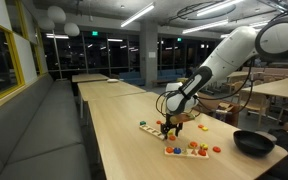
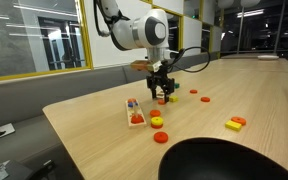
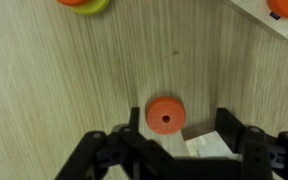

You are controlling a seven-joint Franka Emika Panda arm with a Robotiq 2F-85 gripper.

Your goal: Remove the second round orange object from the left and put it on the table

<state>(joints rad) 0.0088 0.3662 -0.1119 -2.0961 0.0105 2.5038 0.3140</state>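
Nearest to the wrist camera was the gripper (image 3: pixel 181 128), its two dark fingers spread apart and holding nothing. Between them, a little closer to one finger than to the other and touching neither, the round orange disc (image 3: pixel 165 115) lay flat on the table (image 3: pixel 44 90). Being round, it had no long axis to respect. I judged it set down; the hand needed only to rise straight up.
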